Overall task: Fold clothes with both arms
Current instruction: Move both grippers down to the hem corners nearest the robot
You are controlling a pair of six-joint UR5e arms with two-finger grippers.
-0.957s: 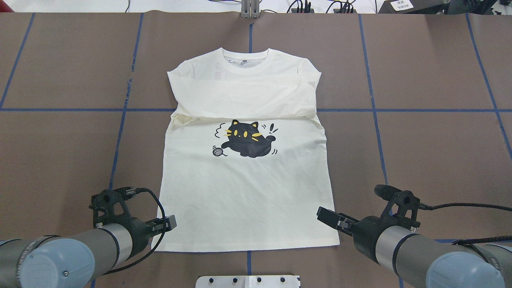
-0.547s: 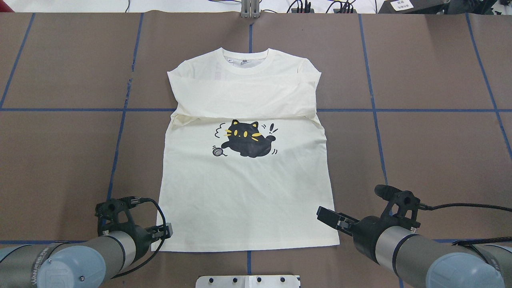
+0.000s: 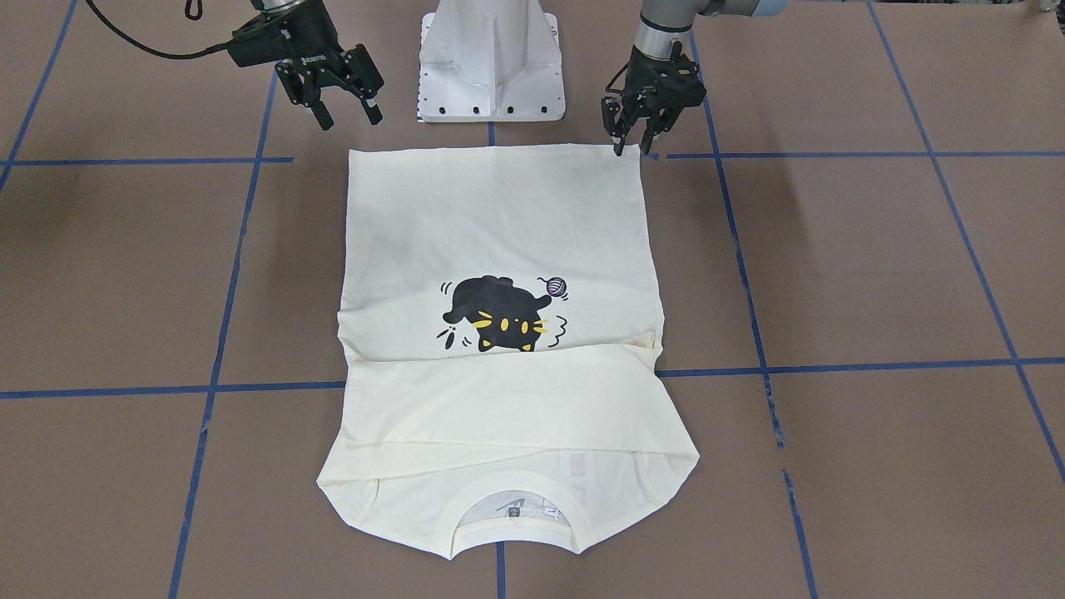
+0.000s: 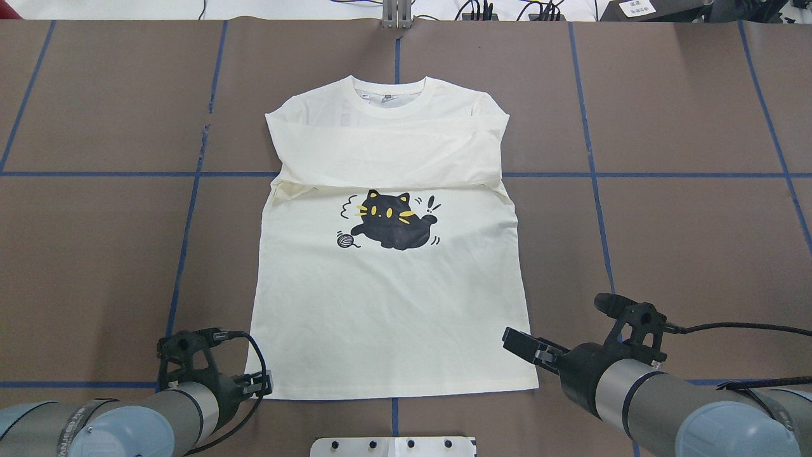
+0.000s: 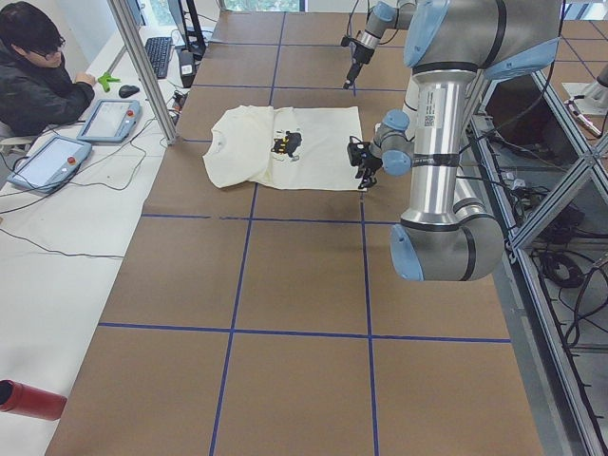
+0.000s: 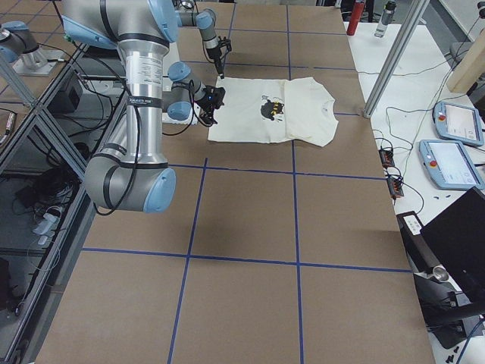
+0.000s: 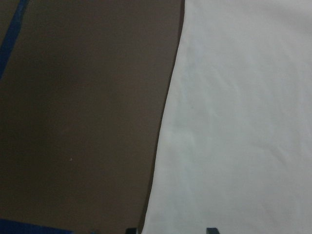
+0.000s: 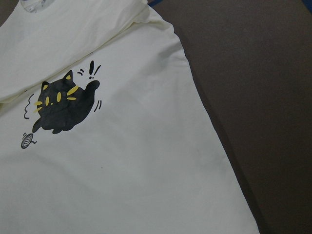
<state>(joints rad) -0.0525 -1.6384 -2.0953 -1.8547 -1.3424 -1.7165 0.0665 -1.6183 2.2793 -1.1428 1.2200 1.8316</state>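
At far left, left gripper (image 4: 263,381) set low at the near-left hem corner of the T-shirt (image 4: 387,298), fingers apart. In its wrist view, two fingertips (image 7: 210,230) spread either side of the cloth edge, nothing pinched yet. Judged a set-up for nipping that corner against the table (image 4: 95,241) on closing. White lettering round the left arm (image 4: 95,419) behind the wrist, too blurred to read. Next along, T-shirt flat and print-up at mid-table, collar (image 4: 388,95) pointing away from the robot, hem nearest the pedestal base (image 3: 491,58). Both sleeves (image 4: 380,155) folded in across the chest as one band, presumably to leave a plain rectangle for a hem-to-collar fold. Black cat print (image 4: 388,222) exposed just below that band, with a yarn ball and an exclamation mark but no words. Faint reddish marks showing through under the band in the front-facing view, unreadable. Small neck labels (image 4: 387,96) inside the collar, likewise too small. Further right, right gripper (image 4: 517,339) at the near-right hem corner, fingers also apart and holding nothing, possibly higher off the cloth than its partner. Mirrored placement read as preparation for lifting both corners together, keeping the hem straight. Small white maker's mark on that gripper's body, not legible. At top right, a white paper tag (image 4: 637,7) beyond the table edge, print indecipherable.
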